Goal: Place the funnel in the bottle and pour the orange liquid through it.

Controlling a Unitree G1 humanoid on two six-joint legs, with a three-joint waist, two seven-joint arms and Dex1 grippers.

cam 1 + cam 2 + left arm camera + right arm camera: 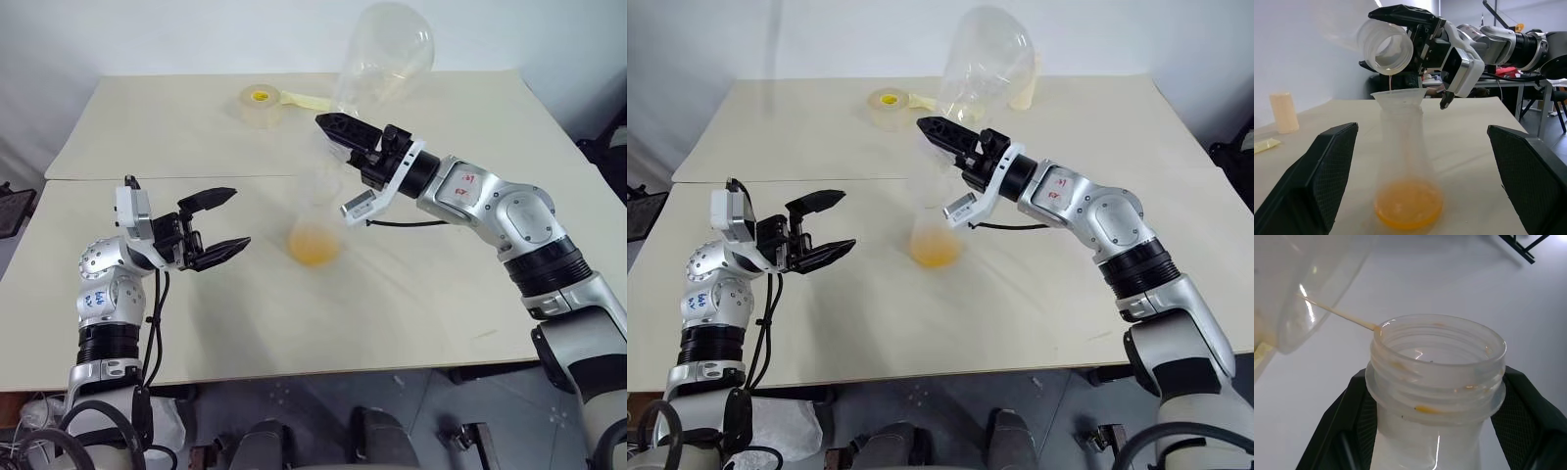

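The clear bottle (1400, 147) stands upright on the table with the funnel (1398, 95) seated in its mouth. The orange liquid (315, 245) pools at its bottom. Above it, my right gripper (328, 122) is shut on the threaded neck of a large clear container (384, 54), tipped mouth-down over the funnel. A thin orange stream (1337, 313) runs from the container's rim (1437, 350) into the funnel. My left gripper (235, 218) is open, level with the bottle on its left. Its fingers (1317, 181) stand apart, short of the bottle, without touching it.
A yellow tape roll (260, 103) lies at the far side of the table. A cream cylinder (1284, 112) stands at the back. The table's front edge (294, 377) runs just below the arms.
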